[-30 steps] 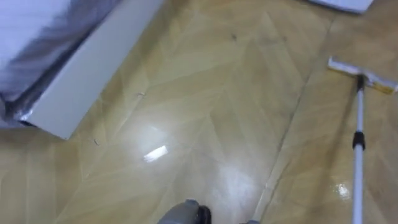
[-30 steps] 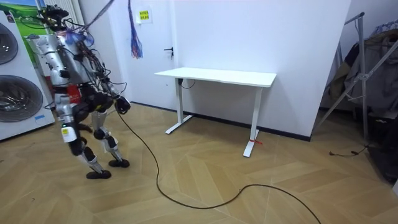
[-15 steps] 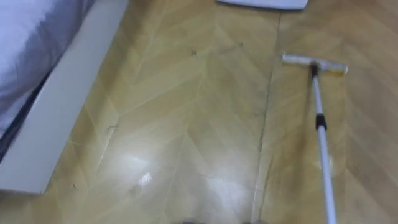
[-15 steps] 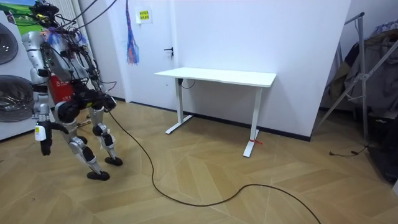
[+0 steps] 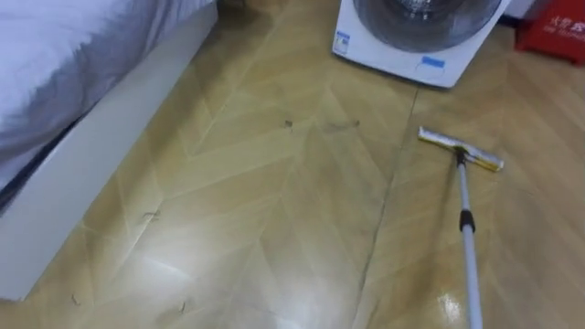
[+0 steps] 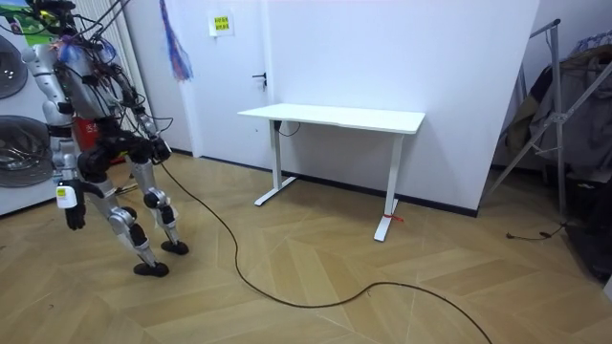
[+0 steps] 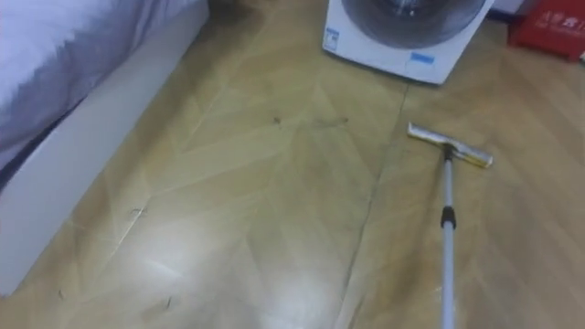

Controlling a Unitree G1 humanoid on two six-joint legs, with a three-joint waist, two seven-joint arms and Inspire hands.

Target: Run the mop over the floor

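**A:** Where are the hands?

**B:** In the room view the left hand (image 6: 74,218) hangs low beside the legs. The right hand (image 6: 158,148) sits higher, about hip level. Both are too small there for me to tell whether the fingers are slack or curled.

**A:** And the mop?

**B:** The mop (image 5: 464,219) lies ahead of the hands, on the right hand's side. Its pole (image 5: 470,274) runs out of the bottom edge of the eye views, so I cannot tell whether anything holds the near end. Farther out from the hands, the mop head (image 5: 460,149) lies flat on the floor (image 5: 274,228), near the washing machine (image 5: 416,37) but apart from it.

**A:** What has changed in the last second?

**B:** The robot has moved toward the room view's left, closer to the washing machine. The head camera has swung with it: the machine was barely at the top edge before, and now its lower front is in view. The mop keeps its place on the boards, so only the view has shifted.

**A:** What does that mean for the job?

**B:** I judge that mopping has not started, since the mop head has not travelled. Dark bits (image 5: 288,122) lie on the floor toward the left hand's side of the mop head, between it and the bed (image 5: 82,55). That stretch probably needs the first strokes.
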